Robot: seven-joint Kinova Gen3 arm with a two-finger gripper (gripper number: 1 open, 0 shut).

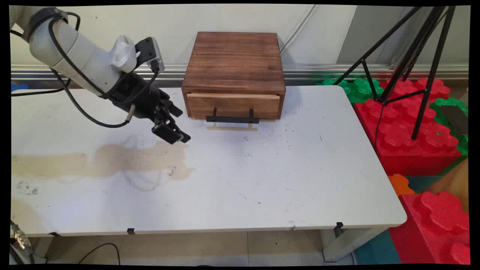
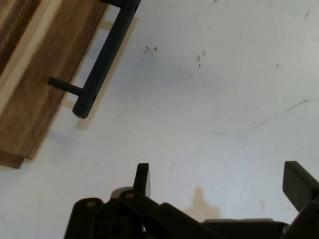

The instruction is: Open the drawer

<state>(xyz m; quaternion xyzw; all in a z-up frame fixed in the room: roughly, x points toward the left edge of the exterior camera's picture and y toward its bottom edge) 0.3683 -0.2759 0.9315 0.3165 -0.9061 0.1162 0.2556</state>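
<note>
Main view: dark-stained wooden drawer box [image 1: 234, 71] at the table's [image 1: 262, 180] far edge, against the wall; grain in horizontal bands, paler strip along the drawer front's top, drawer closed. Black bar handle [image 1: 232, 119] on two posts, low on the front. Gripper [image 1: 173, 132] just left of the handle, above the tabletop, angled down to the right, holding nothing. Tan shadow [image 1: 112, 161] beneath it.

Hand view: fingers [image 2: 142, 179] spread wide, nothing between them. Handle [image 2: 102, 62] upper left, apart from the fingers, brown drawer front [image 2: 45, 94] behind it.
</note>
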